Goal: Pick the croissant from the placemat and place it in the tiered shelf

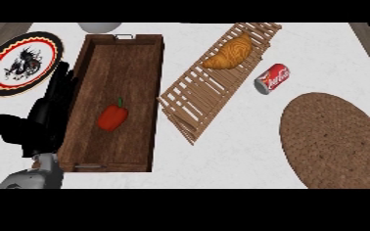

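**Confirm Croissant Seating, Keep Hands Clear**

Left hand (39, 120) rests at the wooden tray's (81, 78) left wall, fingers relaxed, holding nothing. Right hand not visible. The croissant (230, 54) lies on the slatted tiered shelf (202, 98), well apart from the placemat (329, 137). Verify stable seating; avoid nudging the shelf

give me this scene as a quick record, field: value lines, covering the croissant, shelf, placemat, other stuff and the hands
croissant: lying on the slatted wooden tiered shelf, toward its far end
placemat: round, woven, brown, at the right, nothing on it
soda can: red, on its side on the counter between shelf and placemat
wooden tray: left of the shelf, holding a red bell pepper
plate: patterned, far left
left hand: black, by the tray's left wall, holding nothing seen
right hand: not in view
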